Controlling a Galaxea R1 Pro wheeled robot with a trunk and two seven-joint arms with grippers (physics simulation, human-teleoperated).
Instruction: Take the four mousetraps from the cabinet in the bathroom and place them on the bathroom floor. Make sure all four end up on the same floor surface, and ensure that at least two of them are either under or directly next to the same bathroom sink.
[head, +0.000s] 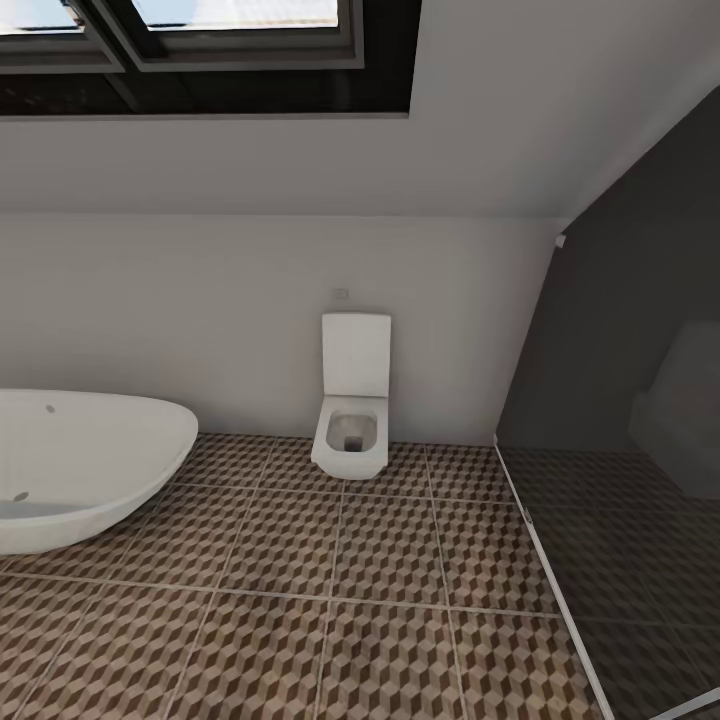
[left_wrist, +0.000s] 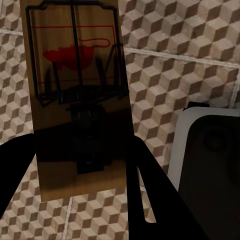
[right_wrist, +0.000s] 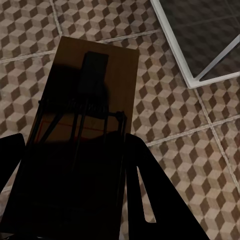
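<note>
A tan wooden mousetrap (left_wrist: 75, 100) with dark wire and a red spot stands between the dark fingers of my left gripper (left_wrist: 80, 170), which is shut on it, above the cube-patterned bathroom floor (left_wrist: 170, 80). My right gripper (right_wrist: 75, 170) is shut on a second mousetrap (right_wrist: 95, 90), also held over the floor (right_wrist: 170, 115). The head view looks across the tiled floor (head: 330, 590) toward the far wall. The cabinet and the sink are out of view.
A white oval bathtub (head: 80, 470) stands at the left and a square white toilet (head: 352, 410) against the far wall. A dark glass shower partition (head: 620, 450) with a white floor rail (right_wrist: 186, 75) closes the right side. A white-rimmed dark object (left_wrist: 205, 160) lies beside the left trap.
</note>
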